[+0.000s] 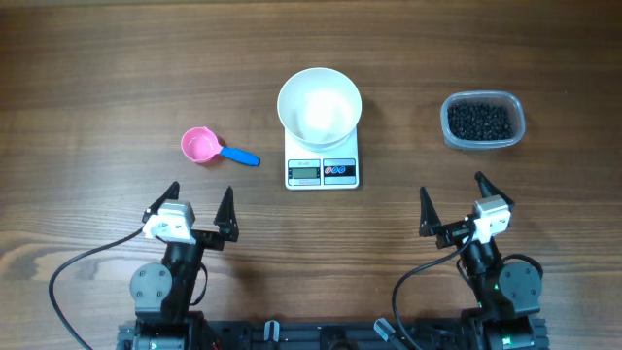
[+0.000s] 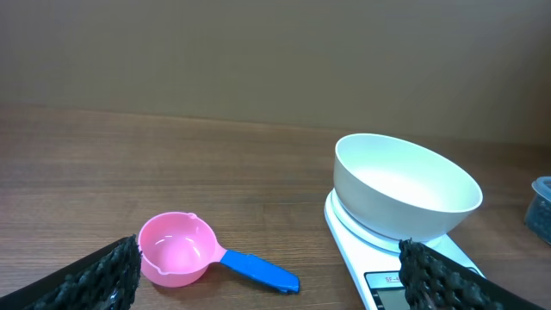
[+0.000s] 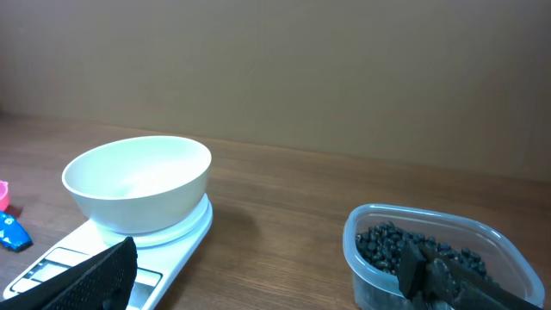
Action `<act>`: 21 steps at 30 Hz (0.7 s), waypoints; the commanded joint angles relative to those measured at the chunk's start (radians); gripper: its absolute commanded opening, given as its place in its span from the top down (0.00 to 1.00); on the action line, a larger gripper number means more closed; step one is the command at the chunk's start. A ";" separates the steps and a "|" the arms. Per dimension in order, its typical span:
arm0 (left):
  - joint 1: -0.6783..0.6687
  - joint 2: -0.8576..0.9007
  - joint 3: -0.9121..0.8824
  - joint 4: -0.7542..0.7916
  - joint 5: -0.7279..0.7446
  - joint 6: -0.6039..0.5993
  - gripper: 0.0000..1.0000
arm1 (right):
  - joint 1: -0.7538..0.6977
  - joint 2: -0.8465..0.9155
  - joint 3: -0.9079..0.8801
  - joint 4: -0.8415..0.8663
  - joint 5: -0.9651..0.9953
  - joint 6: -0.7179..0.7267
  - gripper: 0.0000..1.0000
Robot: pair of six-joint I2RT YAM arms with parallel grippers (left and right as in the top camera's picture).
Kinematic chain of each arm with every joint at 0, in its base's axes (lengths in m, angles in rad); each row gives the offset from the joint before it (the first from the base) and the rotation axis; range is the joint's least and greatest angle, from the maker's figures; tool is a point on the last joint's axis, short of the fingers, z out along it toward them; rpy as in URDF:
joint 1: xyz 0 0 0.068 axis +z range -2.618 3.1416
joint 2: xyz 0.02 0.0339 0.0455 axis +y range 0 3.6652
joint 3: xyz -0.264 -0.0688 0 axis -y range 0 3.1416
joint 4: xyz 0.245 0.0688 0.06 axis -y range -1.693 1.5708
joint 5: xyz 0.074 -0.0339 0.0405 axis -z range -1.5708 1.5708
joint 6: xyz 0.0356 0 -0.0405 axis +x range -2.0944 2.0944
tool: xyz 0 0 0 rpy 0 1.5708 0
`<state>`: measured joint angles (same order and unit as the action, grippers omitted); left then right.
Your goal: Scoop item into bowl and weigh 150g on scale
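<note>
**Item** [image 1: 482,121]: small black round grains in a loose dark heap. All of it lay inside a clear plastic tub [image 1: 519,109], well off to the right-arm side of the scale [image 1: 322,156] and level with the scale's far half. None showed in the bowl.

**Bowl** [image 1: 319,105]: plain white, round, upright and empty. It stood on the scale's platform, leaving the display and two buttons along the near edge uncovered (the readout was too small to make out).

**Scoop** [image 1: 202,146]: pink cup with a blue handle [image 1: 240,156]. It lay mouth up and empty on the table [image 1: 97,78], on the left-arm side of the scale and apart from it, with the handle pointing toward the scale.

**Left gripper** [image 1: 202,188]: jaws spread wide, holding nothing. It sat nearer the robot than the scale, on the scoop's side.

**Right gripper** [image 1: 452,184]: jaws likewise spread wide and empty. It sat on the scale's near right, roughly in line with the tub.

**Step in hand (judged):** scooping had not begun, so taking up the scoop came first. The next move likely called for the left gripper to reach forward and down and pinch the blue handle. It would need to keep the cup level and carry it toward the tub without knocking the bowl.
</note>
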<state>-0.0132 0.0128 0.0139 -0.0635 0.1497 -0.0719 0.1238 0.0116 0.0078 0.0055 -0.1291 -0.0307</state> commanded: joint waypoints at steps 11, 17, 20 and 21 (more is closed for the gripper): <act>-0.005 -0.010 -0.008 0.000 -0.006 0.012 0.00 | 0.004 -0.008 -0.003 0.005 0.003 0.007 0.00; -0.005 -0.010 -0.008 0.000 -0.005 0.012 0.00 | 0.004 -0.008 -0.003 0.005 0.003 0.007 0.00; -0.005 -0.010 -0.008 0.000 -0.006 -0.009 0.00 | 0.004 -0.008 -0.003 0.005 0.003 0.007 0.00; -0.005 -0.010 -0.008 0.000 -0.005 -0.026 0.00 | 0.004 -0.008 -0.003 0.005 0.003 0.007 0.00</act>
<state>-0.0132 0.0128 0.0139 -0.0635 0.1501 -0.0727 0.1238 0.0116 0.0078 0.0055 -0.1291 -0.0307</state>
